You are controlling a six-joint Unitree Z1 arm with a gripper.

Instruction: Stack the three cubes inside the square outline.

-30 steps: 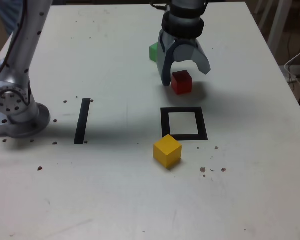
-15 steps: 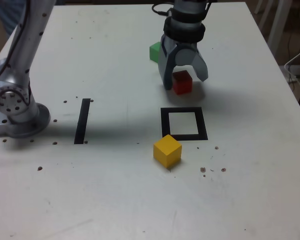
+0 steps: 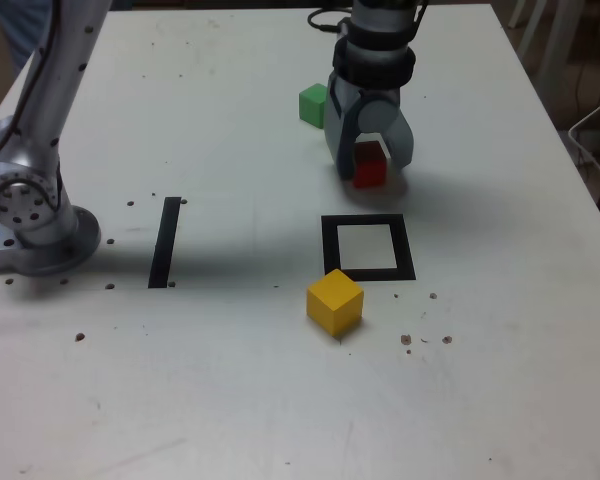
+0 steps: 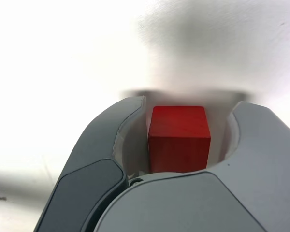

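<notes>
The red cube (image 3: 370, 172) rests on the white table beyond the square outline (image 3: 329, 246), whose white inside is bare. My gripper (image 3: 371, 163) points down over the red cube, one finger on each side. In the wrist view the red cube (image 4: 179, 140) sits between the grey fingers of the gripper (image 4: 189, 102); one finger is almost against it, and a narrow gap shows at the other. The green cube (image 3: 313, 102) lies just behind the gripper, toward the exterior view's left. The yellow cube (image 3: 335, 303) sits at the outline's near left corner.
The arm's silver base (image 3: 30, 215) stands at the exterior view's left edge. A single straight black tape strip (image 3: 165, 241) lies between the base and the outline. Small dark specks dot the table near the front.
The jaws have narrowed from wide apart to close around the red cube, and the gripper has sunk slightly. The cubes have not moved.
</notes>
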